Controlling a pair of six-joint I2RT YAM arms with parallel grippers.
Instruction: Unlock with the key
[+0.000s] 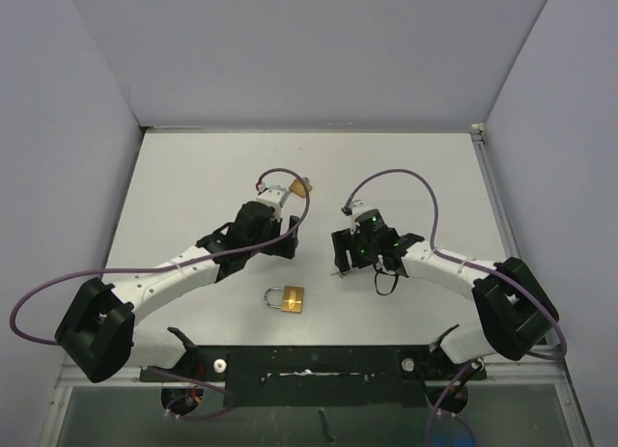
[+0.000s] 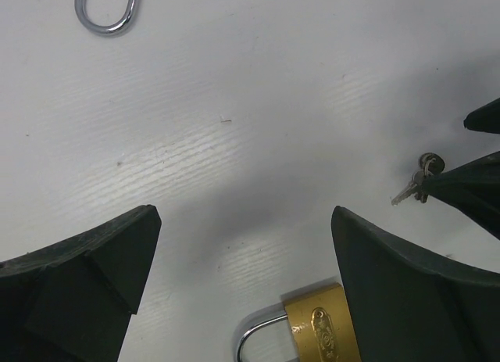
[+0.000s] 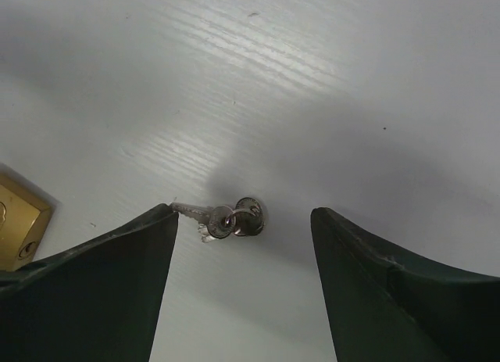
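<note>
Padlock [image 1: 294,299] lies flat on the table [image 1: 193,177] nearest the bases, its brass body turned toward the right arm. Just beyond it the right gripper [image 3: 244,212] stands spread, straddling the keys [image 3: 226,220] without pinching them, one fingertip almost at the blade. For a clean pick it should press down to the tabletop and close on the round head, leaving the blade free. The left gripper [image 2: 242,221], also spread and empty, hangs just past the padlock and should steady its body. Farther back lies a second padlock [image 1: 301,188].
</note>
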